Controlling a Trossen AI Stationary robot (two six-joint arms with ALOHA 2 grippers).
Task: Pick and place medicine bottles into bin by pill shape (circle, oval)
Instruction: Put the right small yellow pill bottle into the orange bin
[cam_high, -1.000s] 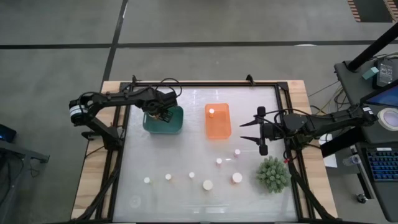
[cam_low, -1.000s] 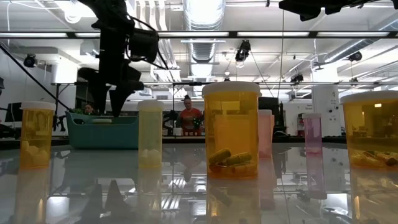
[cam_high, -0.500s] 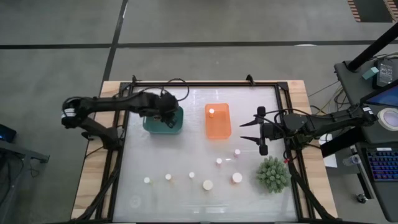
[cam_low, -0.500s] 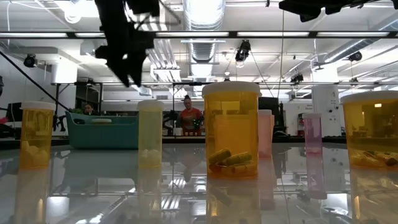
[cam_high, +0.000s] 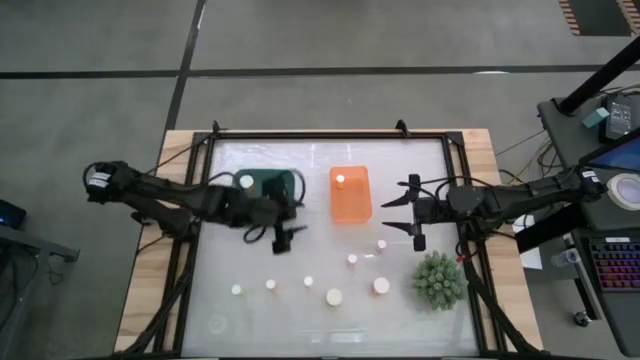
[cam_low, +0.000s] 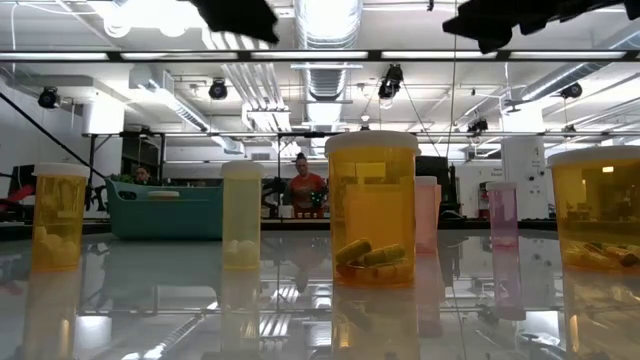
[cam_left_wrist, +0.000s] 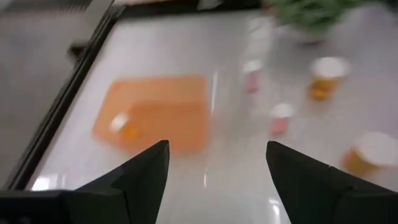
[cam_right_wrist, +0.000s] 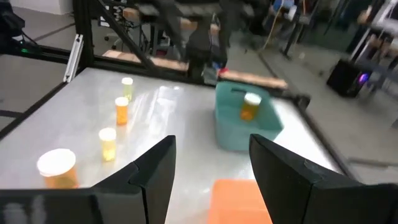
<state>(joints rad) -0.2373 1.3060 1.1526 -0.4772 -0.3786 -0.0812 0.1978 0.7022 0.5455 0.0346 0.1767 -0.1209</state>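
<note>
Over the table's middle, the left gripper hangs just beside the teal bin, fingers spread wide and holding nothing. The right gripper waits near the orange bin, its fingers also wide and empty.

The step in hand looks like the reach for another bottle: the left arm is empty and pointed toward the loose ones. The next move probably calls for lowering around one bottle, closing on it, and reading its pill shape to choose a bin.

Seven medicine bottles stand loose on the front half of the table. Three small ones form a row, two wider ones sit beside them, and two more stand nearer the orange bin. A spiky green plant sits at the right edge.

One bottle stands inside the teal bin, and one bottle is in the orange bin. From table height, the nearest bottle holds oblong pills; which shape each bin takes cannot be told.
</note>
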